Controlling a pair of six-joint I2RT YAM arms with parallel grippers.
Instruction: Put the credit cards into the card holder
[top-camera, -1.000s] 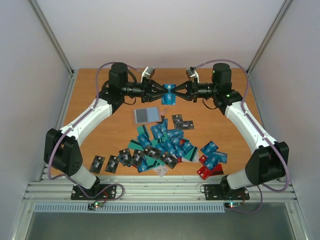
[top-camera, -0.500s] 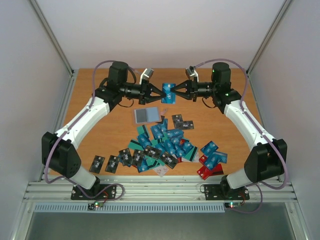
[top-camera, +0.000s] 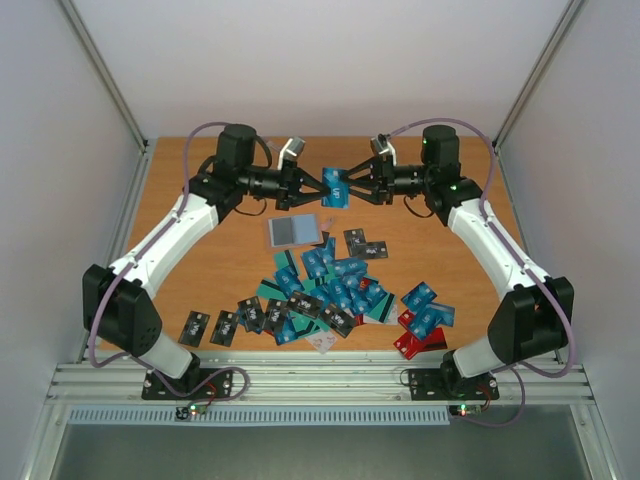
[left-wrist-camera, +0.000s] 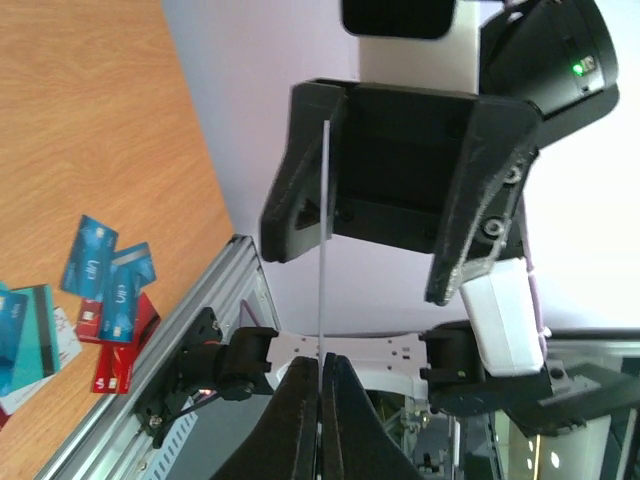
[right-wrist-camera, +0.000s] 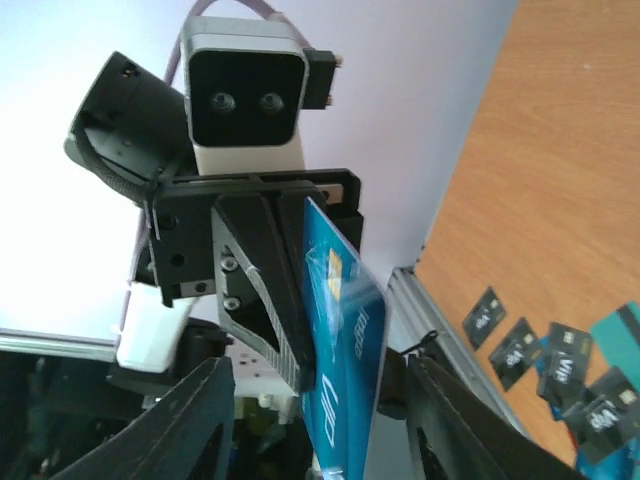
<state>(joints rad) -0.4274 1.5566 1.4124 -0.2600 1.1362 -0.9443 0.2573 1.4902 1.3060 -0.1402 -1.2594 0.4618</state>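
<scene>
**While the left gripper (top-camera: 322, 187) pinches a blue card (top-camera: 337, 187), the right gripper (top-camera: 352, 187) gapes around it**

Where the far side of the table (top-camera: 230, 280) runs under them, we see the two grippers facing each other nose to nose, raised above the wood. From the left wrist view we find the left gripper's fingers pressed together on the near edge of the blue card, which shows there as a thin upright line. From the right wrist view we see the right gripper's fingers spread wide, with the card's printed face standing between them. We cannot tell whether either finger touches it.

Closer to the near edge, the card holder (top-camera: 295, 231) lies flat on the table, well apart from the held card. Just nearer than the holder, we see the rest of the credit cards (top-camera: 335, 290) heaped loosely. They are mostly blue and teal, with black ones trailing off to the left and a few red ones on the right.
</scene>
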